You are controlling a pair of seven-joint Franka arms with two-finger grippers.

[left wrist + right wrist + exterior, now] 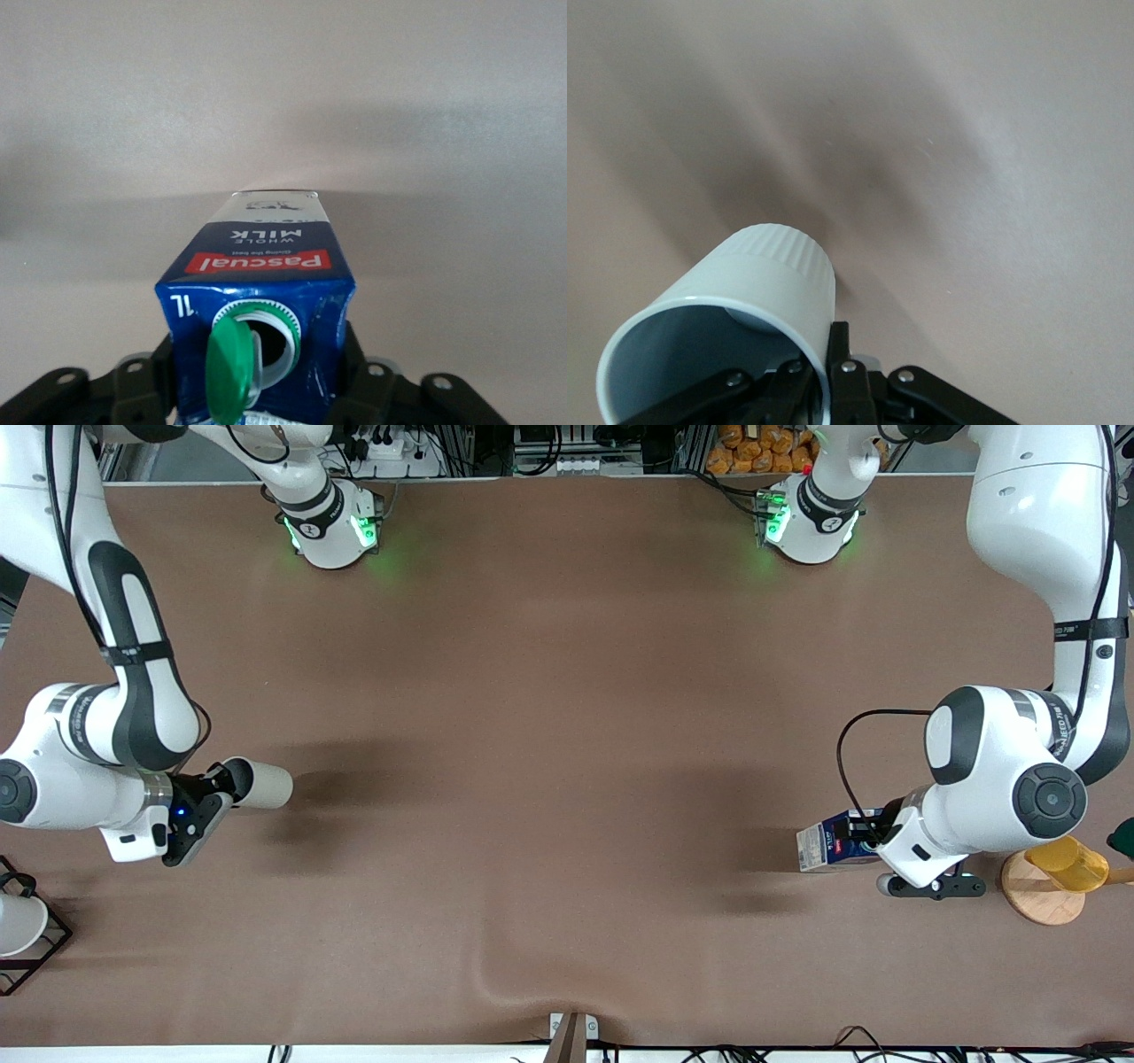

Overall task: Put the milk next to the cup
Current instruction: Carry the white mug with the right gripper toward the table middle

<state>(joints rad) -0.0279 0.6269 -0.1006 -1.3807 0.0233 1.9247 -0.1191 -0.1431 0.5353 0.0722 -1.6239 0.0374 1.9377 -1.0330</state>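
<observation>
At left arm's end of tabletop [567, 691], left pincer [864, 834] clenched on milk [833, 843]; carton is upright, base pointing down toward tabletop. Right pincer [232, 784] grips cup [261, 784] by rim, cup tipped sideways, at right arm's end. Milk and cup well apart; judged gap must be closed across table's length.

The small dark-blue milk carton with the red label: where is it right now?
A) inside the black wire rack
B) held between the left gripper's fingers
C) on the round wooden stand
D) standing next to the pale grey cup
B: the left gripper is shut on the dark-blue milk carton, its fingers on both sides in the left wrist view.
</observation>
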